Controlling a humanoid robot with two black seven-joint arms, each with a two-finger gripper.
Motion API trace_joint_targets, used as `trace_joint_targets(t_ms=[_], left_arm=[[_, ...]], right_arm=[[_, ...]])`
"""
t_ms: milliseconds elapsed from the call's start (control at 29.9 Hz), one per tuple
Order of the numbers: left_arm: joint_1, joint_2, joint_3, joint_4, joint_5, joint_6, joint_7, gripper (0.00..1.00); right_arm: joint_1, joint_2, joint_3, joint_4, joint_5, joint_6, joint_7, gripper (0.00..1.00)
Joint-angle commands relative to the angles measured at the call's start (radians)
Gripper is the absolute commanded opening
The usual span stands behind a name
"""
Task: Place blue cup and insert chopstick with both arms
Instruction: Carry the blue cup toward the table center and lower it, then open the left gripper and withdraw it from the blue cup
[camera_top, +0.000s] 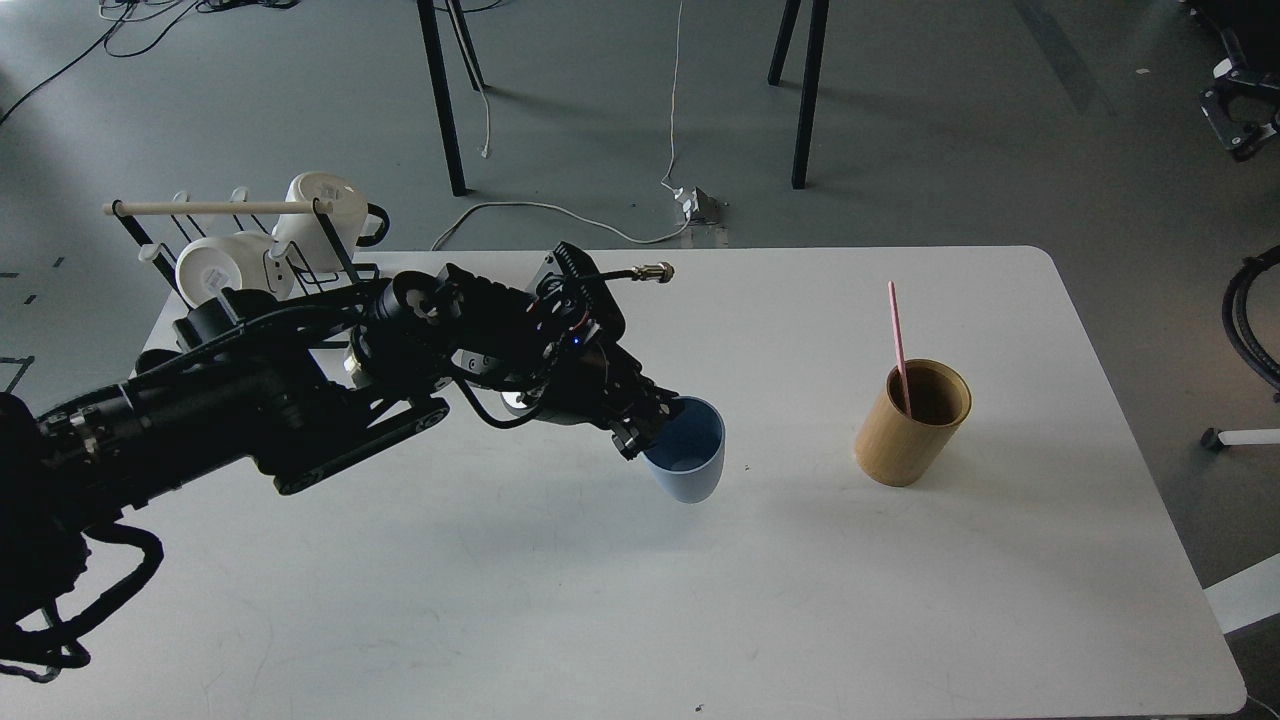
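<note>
My left gripper is shut on the near-left rim of the blue cup, a light-blue tumbler with a darker inside. The cup stands almost upright near the table's middle, at or just above the surface; I cannot tell if it touches. The pink chopstick stands leaning in the tan bamboo holder, to the right of the cup. My right gripper shows only as a dark part at the top right edge, off the table and far from the chopstick; its fingers cannot be told apart.
A black wire rack with a pale wooden rod holds white mugs at the table's back left corner. The white table ends in a rounded corner at the right. Black chair legs and cables are on the floor behind.
</note>
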Motion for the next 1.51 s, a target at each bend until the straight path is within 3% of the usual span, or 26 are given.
trace_joint_targets(t_ms=[0,368,635,702,803,903,970,1104,1304,1472], left_arm=[[0.007,-0.007,0.032,0.055,0.000,0.000,0.001,0.08],[0.009,-0.007,0.046,0.067,0.000,0.000,0.000,0.11],[0.001,0.010,0.031,0.055,-0.036,0.000,-0.008,0.35],[-0.007,0.016,0.025,0.055,-0.097,0.000,-0.010,0.45],[-0.027,0.059,-0.026,0.055,-0.259,0.000,-0.010,0.57],[-0.044,0.078,-0.157,0.067,-0.519,0.000,-0.008,0.65],[-0.034,0.079,-0.246,0.090,-0.716,0.000,-0.003,0.82],[-0.027,0.052,-0.343,0.269,-1.182,0.000,-0.005,0.95],[-0.028,0.009,-0.343,0.431,-1.807,0.000,-0.002,0.99],[-0.030,-0.022,-0.353,0.464,-2.045,0.000,-0.014,0.99]], right_arm=[[0.001,0.000,-0.002,0.001,0.000,0.000,0.000,1.00],[-0.006,-0.002,-0.009,0.014,0.000,0.000,-0.002,1.00],[-0.006,-0.003,-0.005,0.017,0.000,0.000,-0.003,1.00],[-0.006,-0.005,-0.009,0.017,0.000,0.000,-0.003,1.00],[-0.008,-0.031,-0.023,0.023,-0.006,0.000,-0.009,1.00],[-0.014,-0.132,-0.089,0.119,-0.054,0.000,-0.006,1.00],[-0.023,-0.201,-0.118,0.211,-0.089,0.000,-0.005,1.00],[-0.055,-0.299,-0.129,0.349,-0.231,0.000,-0.006,1.00],[-0.072,-0.402,-0.149,0.556,-0.613,-0.005,-0.006,1.00],[-0.075,-0.463,-0.207,0.691,-0.897,-0.102,-0.003,0.99]])
